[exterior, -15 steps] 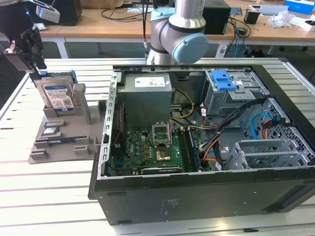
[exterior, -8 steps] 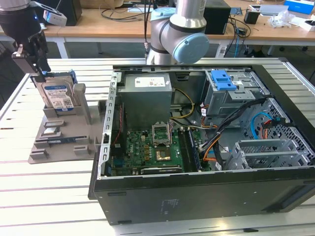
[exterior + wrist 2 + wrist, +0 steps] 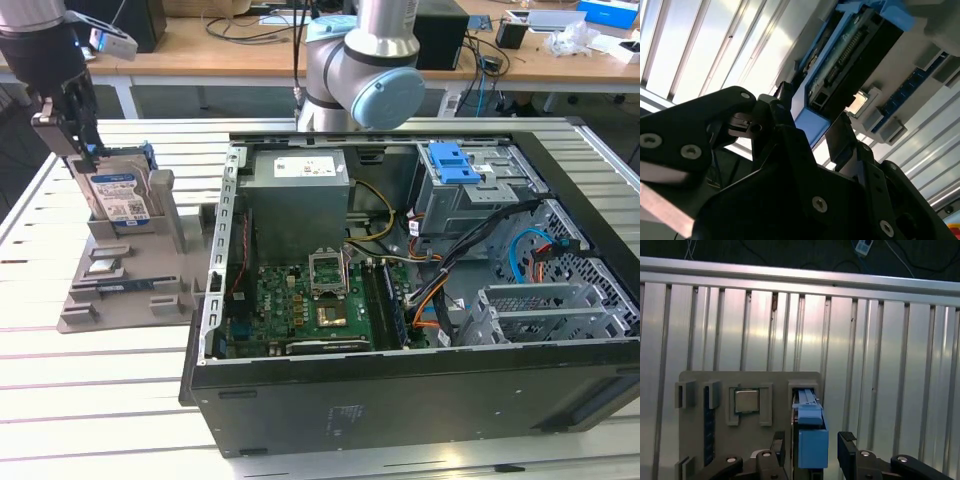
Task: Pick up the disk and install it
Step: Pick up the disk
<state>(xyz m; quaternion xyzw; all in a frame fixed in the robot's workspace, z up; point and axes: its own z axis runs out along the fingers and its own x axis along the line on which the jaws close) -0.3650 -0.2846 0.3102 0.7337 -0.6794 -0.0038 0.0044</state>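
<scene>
The disk [image 3: 118,195] stands upright on edge in the grey stand [image 3: 120,290] at the exterior view's left, its white-and-blue label facing out. My gripper [image 3: 85,150] hangs right over its top edge. In both wrist views the blue-railed edge of the disk [image 3: 810,420] [image 3: 850,55] sits between my two black fingers [image 3: 847,445]. My gripper [image 3: 812,447] [image 3: 812,122] is open, with a small gap showing beside the rail. The grey drive cage [image 3: 480,190] with its blue latch [image 3: 450,160] sits inside the open computer case [image 3: 400,390].
The stand also carries a square processor chip [image 3: 746,400] and a memory stick [image 3: 110,288]. The slatted metal table [image 3: 100,400] bears everything. The arm's base [image 3: 360,70] rises behind the case. Cables and a motherboard [image 3: 310,300] lie inside the case.
</scene>
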